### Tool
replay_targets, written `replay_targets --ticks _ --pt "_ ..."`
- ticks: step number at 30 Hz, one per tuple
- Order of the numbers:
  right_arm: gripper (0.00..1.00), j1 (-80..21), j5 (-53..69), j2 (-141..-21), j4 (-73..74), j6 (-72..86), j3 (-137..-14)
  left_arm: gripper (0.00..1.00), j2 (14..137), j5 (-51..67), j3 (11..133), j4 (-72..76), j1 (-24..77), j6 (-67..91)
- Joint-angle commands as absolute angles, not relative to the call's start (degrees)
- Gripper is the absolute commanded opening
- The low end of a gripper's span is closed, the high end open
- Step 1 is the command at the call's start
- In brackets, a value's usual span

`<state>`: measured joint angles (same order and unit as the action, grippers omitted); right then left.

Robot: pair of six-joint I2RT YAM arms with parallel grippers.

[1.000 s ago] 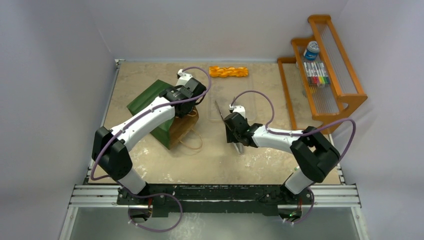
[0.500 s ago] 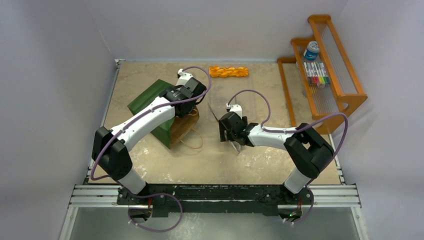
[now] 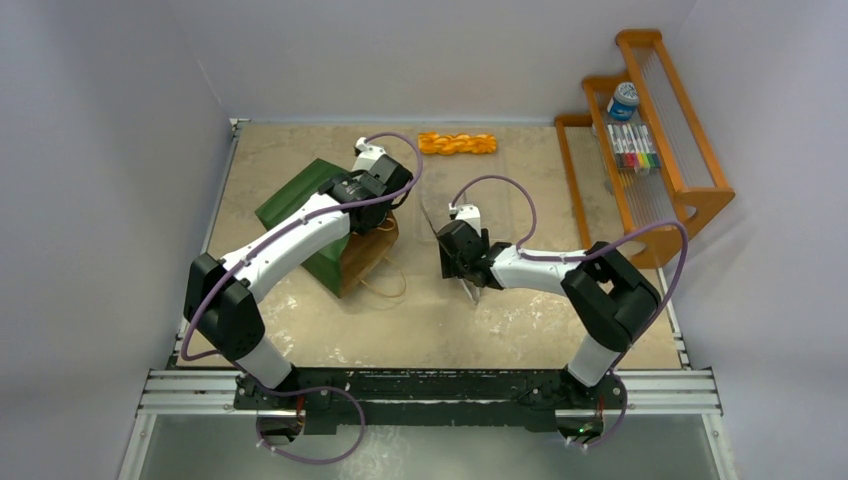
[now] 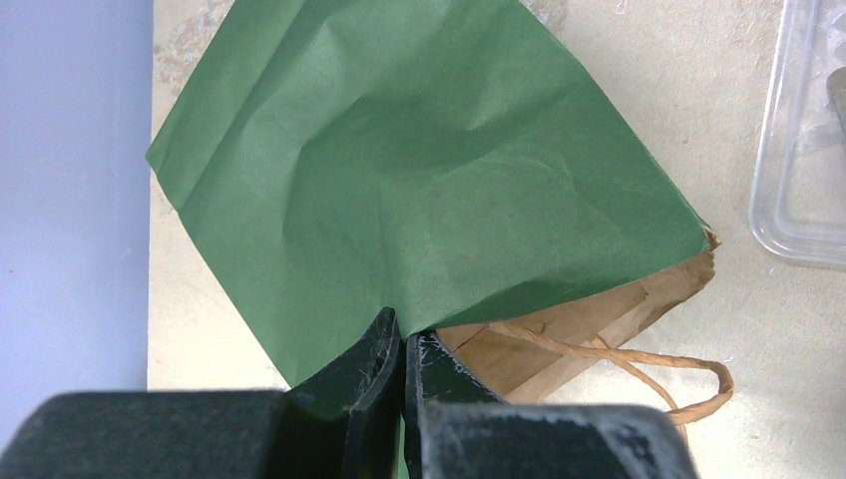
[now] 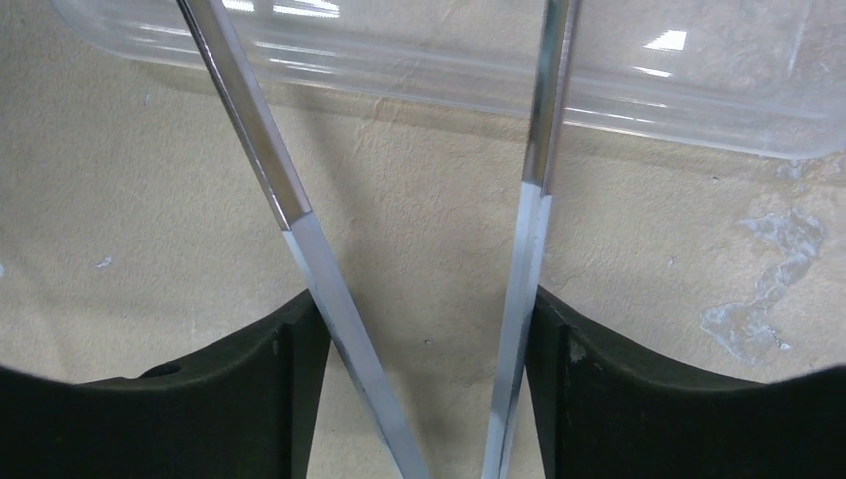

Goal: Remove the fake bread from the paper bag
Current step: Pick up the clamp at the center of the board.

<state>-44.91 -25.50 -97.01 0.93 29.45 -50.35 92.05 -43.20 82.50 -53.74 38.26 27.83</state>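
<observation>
Dark green paper bag (image 4: 419, 180), brown inside; orange braided bread (image 3: 457, 143); silver tongs (image 5: 270, 165).

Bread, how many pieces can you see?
1. One braided bread lies at the far edge of the table. More may be hidden inside the bag.

Left arm (image 3: 290, 235) stretched forward, wrist bent down, jaws pinched tight on bag (image 4: 429, 170) edge. Right arm (image 3: 540, 270) folded inward, low; jaws wide, clasping tongs (image 5: 299, 230).

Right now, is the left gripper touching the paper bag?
Touching. The left wrist view shows the left gripper shut on the green upper sheet of the paper bag at its mouth, with the paper pinched between the fingers.
</observation>
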Motion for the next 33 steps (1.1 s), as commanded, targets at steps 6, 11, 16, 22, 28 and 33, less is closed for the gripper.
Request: replay_targets --ticks 6,11,16,22,28,33 --pt "0.41 -44.80 -29.00 -94.08 -0.04 27.06 -49.83 0.00 92.25 -44.27 83.64 -51.06 37.78 27.31" --pt "0.42 -44.82 -29.44 -91.11 0.88 26.96 -49.28 0.00 92.41 -44.09 84.08 -51.06 37.63 27.33" --pt "0.43 -45.22 -26.53 -85.99 3.68 26.43 -48.93 0.00 92.49 -43.21 84.79 -51.25 37.42 27.03" --pt "0.44 -46.89 -23.41 -77.33 7.42 25.58 -47.91 0.00 92.21 -42.19 85.21 -51.74 37.13 27.24" --pt "0.44 -51.51 -19.49 -74.31 11.34 26.28 -47.91 0.00 92.50 -41.75 86.60 -51.59 36.94 27.94" --pt "0.45 -56.59 -19.21 -71.93 14.56 29.14 -47.55 0.00 93.30 -41.89 88.20 -52.03 36.78 28.12"
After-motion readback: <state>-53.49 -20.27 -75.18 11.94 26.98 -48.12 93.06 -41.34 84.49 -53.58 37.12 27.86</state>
